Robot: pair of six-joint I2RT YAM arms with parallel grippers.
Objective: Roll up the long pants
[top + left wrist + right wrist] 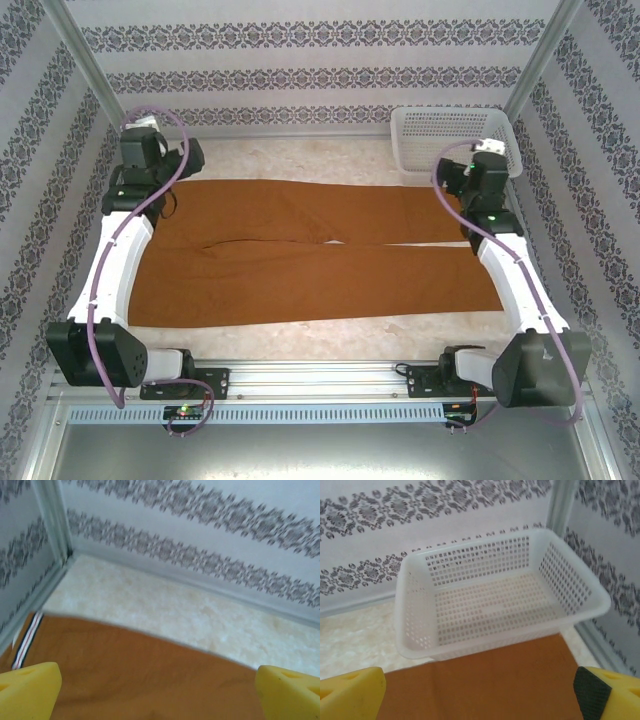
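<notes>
The long pants (310, 255) lie flat across the table (300, 160), legs side by side, waist seemingly at the left. The left gripper (160, 692) hangs over their far left corner, yellow fingers spread wide, holding nothing. The right gripper (480, 695) hangs likewise spread over the far right end, just before the white mesh basket (470, 550)

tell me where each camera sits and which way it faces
Top external: above and behind, looking down on the long pants spread flat; both arms show.
Left wrist: over the pants' far-left end, facing the corner walls; open left pincer shows.
Right wrist: facing the white mesh basket; open right pincer shows.
All three share the pants.
</notes>
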